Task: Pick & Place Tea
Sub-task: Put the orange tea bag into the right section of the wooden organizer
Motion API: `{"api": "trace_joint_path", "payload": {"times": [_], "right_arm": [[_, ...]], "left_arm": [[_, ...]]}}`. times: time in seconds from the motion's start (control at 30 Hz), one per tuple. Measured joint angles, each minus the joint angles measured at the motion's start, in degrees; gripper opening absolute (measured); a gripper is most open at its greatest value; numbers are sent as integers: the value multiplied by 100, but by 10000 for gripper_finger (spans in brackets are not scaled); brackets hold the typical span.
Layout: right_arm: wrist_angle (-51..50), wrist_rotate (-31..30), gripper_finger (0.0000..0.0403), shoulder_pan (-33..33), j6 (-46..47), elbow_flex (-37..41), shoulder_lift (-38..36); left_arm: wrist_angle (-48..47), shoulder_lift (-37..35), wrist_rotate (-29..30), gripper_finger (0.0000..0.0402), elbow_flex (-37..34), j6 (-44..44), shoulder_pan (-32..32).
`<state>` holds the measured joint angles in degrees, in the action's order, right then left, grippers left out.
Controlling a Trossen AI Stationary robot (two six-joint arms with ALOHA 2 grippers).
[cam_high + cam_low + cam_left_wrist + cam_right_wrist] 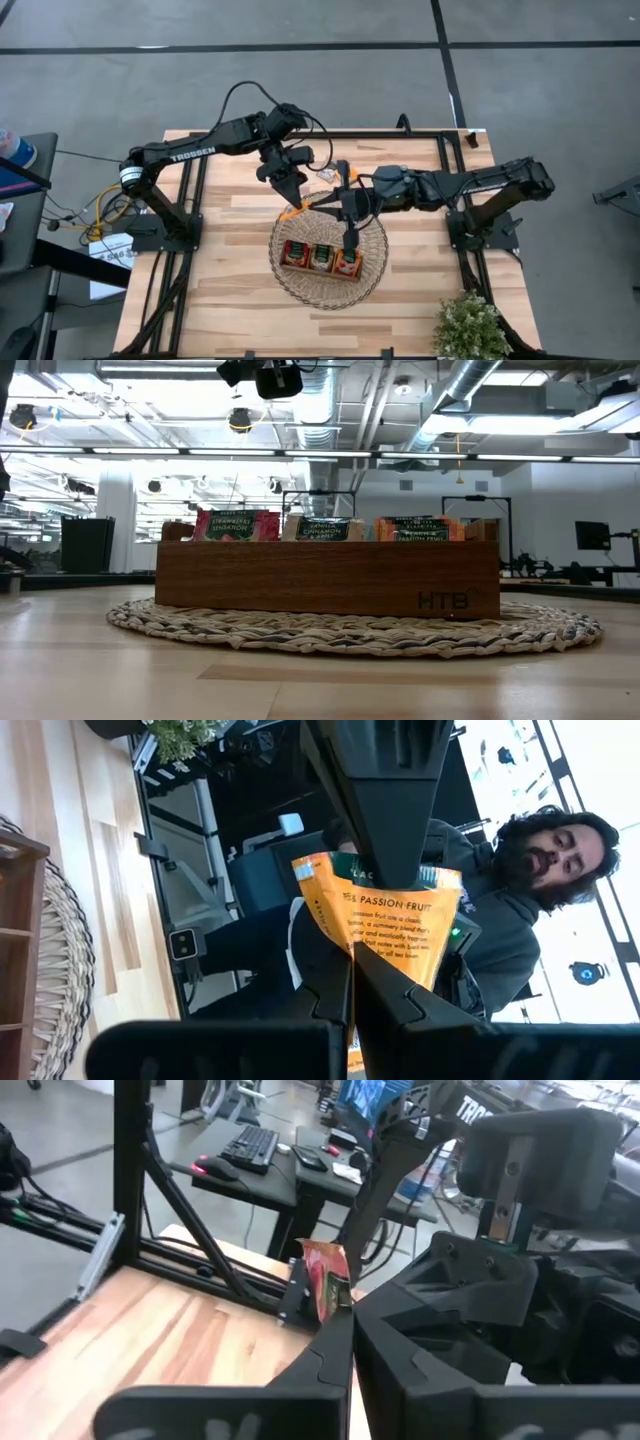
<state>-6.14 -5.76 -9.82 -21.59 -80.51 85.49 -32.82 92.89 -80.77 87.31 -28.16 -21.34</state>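
Wooden three-compartment tray [328,575] nearest us in low view, sitting on round woven wicker mat [350,630] on plank surface [230,300]; flat sachets [322,528] stand upright in compartments, labels readable. Above, we see right gripper [350,238] over tray's right end, fingers together; they hold a sachet. Farther back, left gripper [291,196], fingers clamped on orange passion-fruit sachet [385,925], held clear, likely awaiting placement. Person [540,870] beyond.

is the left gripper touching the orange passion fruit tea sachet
Touching. The left wrist view shows the left gripper shut on the orange tea sachet, its dark fingers meeting over the packet's lower edge.
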Motion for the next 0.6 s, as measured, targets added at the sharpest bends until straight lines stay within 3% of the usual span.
{"api": "trace_joint_path", "payload": {"times": [0.4, 0.6], "right_arm": [[-298, 131, 0, 57, 409, -228, -4], [-690, 137, 0, 43, 722, -584, -6]], "left_arm": [[95, -4, 510, 1, 2, 37, -45], [229, -6, 649, 27, 2, 33, -112]]}}
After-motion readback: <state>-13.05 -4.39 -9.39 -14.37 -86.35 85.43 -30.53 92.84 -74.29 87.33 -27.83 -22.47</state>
